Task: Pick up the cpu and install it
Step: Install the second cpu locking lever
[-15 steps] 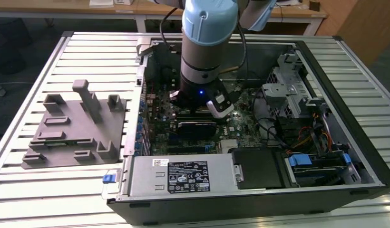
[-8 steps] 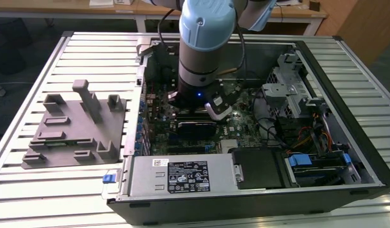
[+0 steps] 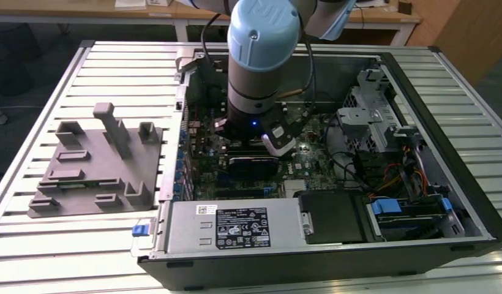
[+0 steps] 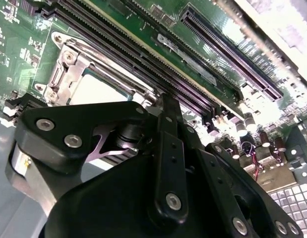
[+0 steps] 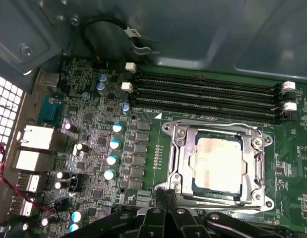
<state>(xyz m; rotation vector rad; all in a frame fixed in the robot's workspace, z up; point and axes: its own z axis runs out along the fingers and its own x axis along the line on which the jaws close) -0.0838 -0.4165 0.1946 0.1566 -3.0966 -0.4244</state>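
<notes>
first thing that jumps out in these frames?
The arm, plunged into the open computer case on the slatted table, with its gripper just over the motherboard. In the first wrist view, the cpu lies seated inside the metal socket frame, beside the memory slots. A grey fixture block sits at the exterior view's left.

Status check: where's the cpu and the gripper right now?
Gripper low over the motherboard, beside the socket. Cpu seated in socket. Nothing lying on it.
</notes>
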